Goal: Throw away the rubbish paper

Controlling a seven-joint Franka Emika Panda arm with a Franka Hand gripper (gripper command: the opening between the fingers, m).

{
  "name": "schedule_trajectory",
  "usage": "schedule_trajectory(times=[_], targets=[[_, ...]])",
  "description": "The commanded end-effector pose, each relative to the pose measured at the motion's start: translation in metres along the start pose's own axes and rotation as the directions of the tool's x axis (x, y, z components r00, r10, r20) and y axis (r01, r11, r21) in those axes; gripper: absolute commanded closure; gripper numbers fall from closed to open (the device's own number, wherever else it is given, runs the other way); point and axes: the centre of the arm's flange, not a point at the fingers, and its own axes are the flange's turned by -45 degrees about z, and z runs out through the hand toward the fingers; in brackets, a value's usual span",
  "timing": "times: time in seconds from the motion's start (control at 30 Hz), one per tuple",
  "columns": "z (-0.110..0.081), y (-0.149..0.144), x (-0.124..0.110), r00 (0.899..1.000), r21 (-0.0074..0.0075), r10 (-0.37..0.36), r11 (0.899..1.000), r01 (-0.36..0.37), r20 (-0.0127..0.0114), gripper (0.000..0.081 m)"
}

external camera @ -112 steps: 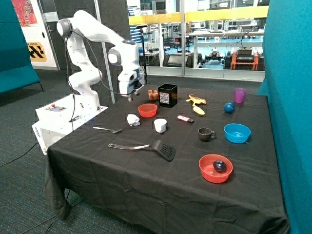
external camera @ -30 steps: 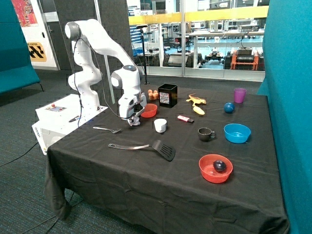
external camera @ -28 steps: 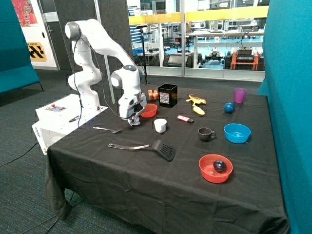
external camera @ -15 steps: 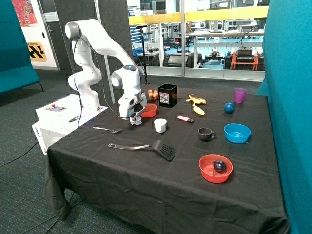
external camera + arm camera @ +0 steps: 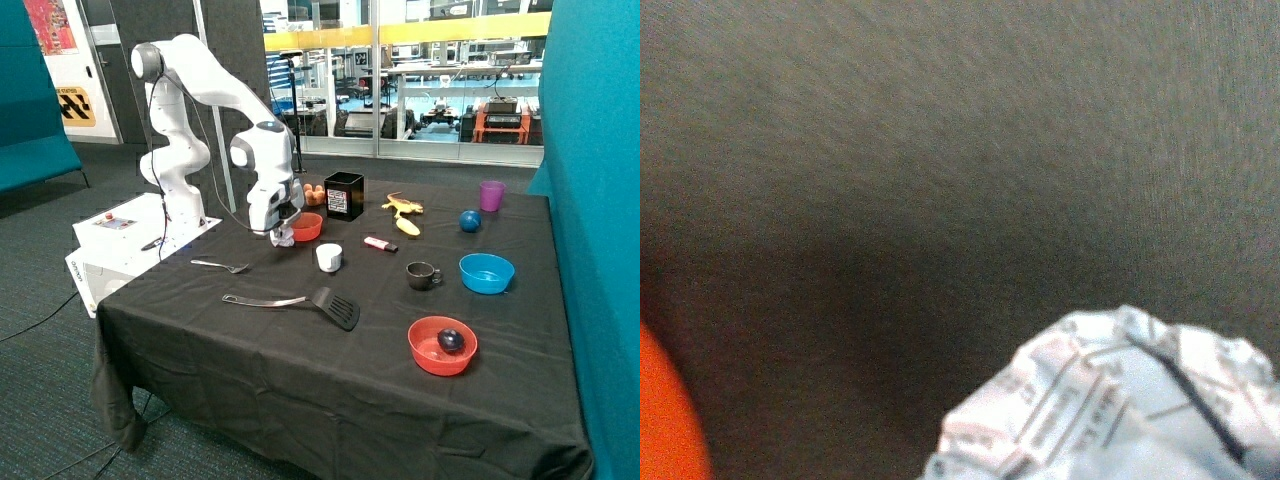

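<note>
White printed rubbish paper (image 5: 1110, 400), black tablecloth (image 5: 300, 360), red bowl (image 5: 305, 227).

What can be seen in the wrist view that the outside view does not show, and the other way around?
Only the wrist view shows the printed lines on the rubbish paper. Only the outside view shows the arm, its hand raised above the cloth, the black box, the white cup and the spatula. Both share the paper at the hand, the red bowl beside it and the dark tablecloth.
</note>
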Motion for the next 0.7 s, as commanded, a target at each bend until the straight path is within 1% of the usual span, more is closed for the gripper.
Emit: schedule_trajectory(times=[0.0, 0.03, 0.07, 0.13, 0.2, 0.23, 0.27, 0.33, 0.4, 0.43, 0.5, 0.57, 0.6, 0.67], targets=[[-0.045, -0.015, 0.012, 0.999, -0.0046, -0.048, 0.999, 0.048, 0.0055, 0.0808], [-0.054, -0.019, 0.015, 0.997, -0.0045, -0.071, 0.997, 0.071, 0.0056, 0.0808], [-0.06, -0.022, 0.017, 0.997, -0.0045, -0.075, 0.997, 0.075, 0.0056, 0.0808], [-0.067, -0.026, 0.02, 0.996, -0.0044, -0.084, 0.996, 0.084, 0.0057, 0.0808], [-0.079, -0.038, 0.025, 0.992, -0.0042, -0.128, 0.992, 0.128, 0.0059, 0.0808], [-0.083, -0.044, 0.027, 0.992, -0.0042, -0.126, 0.992, 0.126, 0.0059, 0.0808], [-0.086, -0.047, 0.028, 0.991, -0.0041, -0.136, 0.991, 0.136, 0.0059, 0.0808], [-0.088, -0.052, 0.029, 0.992, -0.0042, -0.129, 0.992, 0.129, 0.0059, 0.0808], [-0.092, -0.061, 0.03, 0.988, -0.004, -0.154, 0.988, 0.154, 0.006, 0.0808], [-0.094, -0.067, 0.031, 0.99, -0.0041, -0.141, 0.99, 0.141, 0.0059, 0.0808], [-0.096, -0.078, 0.032, 0.985, -0.0039, -0.173, 0.985, 0.173, 0.0061, 0.0808], [-0.099, -0.09, 0.033, 0.978, -0.0037, -0.21, 0.978, 0.21, 0.0062, 0.0808], [-0.1, -0.096, 0.033, 0.971, -0.0035, -0.237, 0.971, 0.237, 0.0063, 0.0808], [-0.102, -0.109, 0.033, 0.97, -0.0035, -0.244, 0.97, 0.244, 0.0063, 0.0808]])
